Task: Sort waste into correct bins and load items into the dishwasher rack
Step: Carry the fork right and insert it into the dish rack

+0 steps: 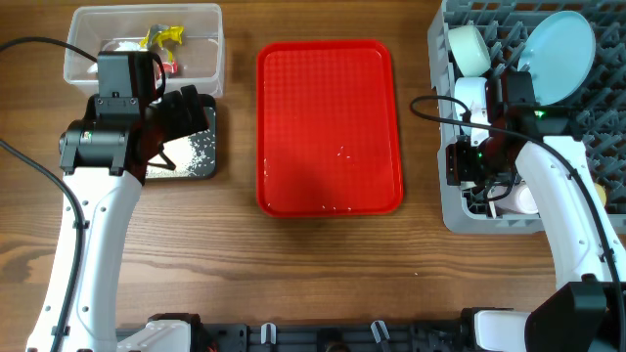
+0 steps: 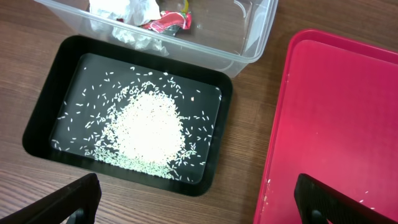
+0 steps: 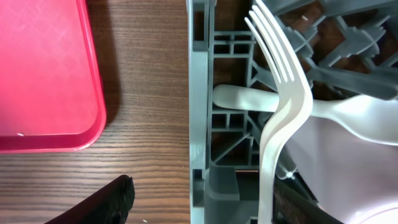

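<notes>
Fork (image 3: 286,99) and spoon (image 3: 239,98) both lie inside the dishwasher rack (image 3: 200,93), just behind its left wall, at the table's right edge. The fork's long axis runs roughly along that wall, with the tines toward the far edge and the handle coming back between the right jaws. The spoon lies crosswise beneath it, and the two appear to touch where they cross.

The right jaws stand well apart, with bare table and rack wall showing between them. The handle sits close to the finger on the rack side and looks free rather than pinched, though I cannot rule out contact with that finger. The right arm (image 1: 553,186) reaches in from the near edge, its wrist bent down over the rack's near-left part.

The next move, I judge, is a lift clear that does not drag the fork sideways.

The left arm (image 1: 93,210) is well apart from the rack. Its jaws are spread wide and empty above the black tub (image 2: 43,118) of rice (image 2: 149,127), near the far left corner.
</notes>
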### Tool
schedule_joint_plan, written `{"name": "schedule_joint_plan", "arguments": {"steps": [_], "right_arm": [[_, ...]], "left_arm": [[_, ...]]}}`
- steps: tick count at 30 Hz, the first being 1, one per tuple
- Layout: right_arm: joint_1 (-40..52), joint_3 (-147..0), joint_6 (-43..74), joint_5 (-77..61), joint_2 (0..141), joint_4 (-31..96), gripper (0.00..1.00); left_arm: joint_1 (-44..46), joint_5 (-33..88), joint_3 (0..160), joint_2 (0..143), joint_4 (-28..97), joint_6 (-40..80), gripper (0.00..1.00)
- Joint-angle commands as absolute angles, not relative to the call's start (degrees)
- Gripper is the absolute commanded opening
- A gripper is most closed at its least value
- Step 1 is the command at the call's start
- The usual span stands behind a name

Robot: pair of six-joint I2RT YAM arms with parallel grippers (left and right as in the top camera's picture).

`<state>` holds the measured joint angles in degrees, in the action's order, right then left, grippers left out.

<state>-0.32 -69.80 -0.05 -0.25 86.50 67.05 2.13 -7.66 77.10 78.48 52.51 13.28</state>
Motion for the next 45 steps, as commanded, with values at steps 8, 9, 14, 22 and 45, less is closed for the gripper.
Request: {"name": "schedule_joint_plan", "arguments": {"steps": [8, 9, 14, 22, 45], "right_arm": [[-0.69, -69.78, 1.69, 2.59, 86.3, 70.11, 0.71], [-0.75, -69.78, 1.69, 2.57, 86.41, 70.11, 0.7], [-0.84, -69.73, 1.72, 2.52, 88.82, 70.19, 0.71], [-0.84, -69.73, 4.82, 7.97, 90.54, 71.24, 0.71], [-0.82, -74.17, 1.48, -2.04, 90.52, 63.2, 0.72]], "left_arm": [[1.85, -7.77, 77.25, 78.54, 52.38, 13.98, 1.0], [1.85, -7.77, 77.25, 78.54, 52.4, 13.98, 1.0], [1.85, -7.77, 77.25, 78.54, 52.4, 13.98, 1.0], [1.85, -7.77, 77.25, 78.54, 52.38, 13.98, 1.0], [1.85, -7.77, 77.25, 78.54, 52.38, 13.98, 1.0]]}}
